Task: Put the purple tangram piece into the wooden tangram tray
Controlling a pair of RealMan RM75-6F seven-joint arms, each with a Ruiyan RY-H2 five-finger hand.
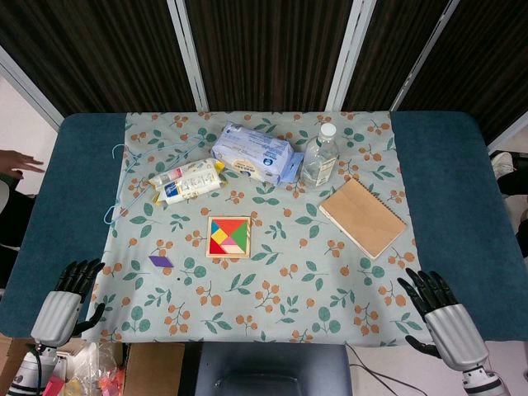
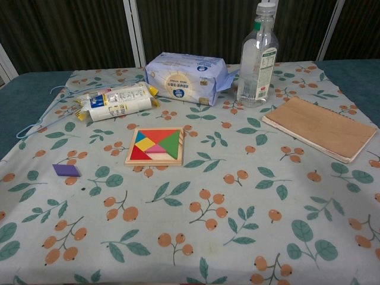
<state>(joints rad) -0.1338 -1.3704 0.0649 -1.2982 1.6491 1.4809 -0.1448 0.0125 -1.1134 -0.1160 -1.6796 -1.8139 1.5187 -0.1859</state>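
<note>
The purple tangram piece (image 1: 161,261) (image 2: 66,170) lies flat on the floral cloth, left of the wooden tangram tray (image 1: 229,238) (image 2: 155,146). The square tray holds several coloured pieces. My left hand (image 1: 70,297) hovers at the table's front left corner, fingers spread, holding nothing, a little below and left of the purple piece. My right hand (image 1: 437,309) is at the front right corner, fingers apart and empty. Neither hand shows in the chest view.
Behind the tray lie a snack packet (image 1: 187,180) (image 2: 116,101), a blue tissue pack (image 1: 256,153) (image 2: 185,77) and a clear bottle (image 1: 320,157) (image 2: 258,56). A brown notebook (image 1: 361,216) (image 2: 320,127) lies to the right. A thin blue wire (image 1: 124,177) curls at the left.
</note>
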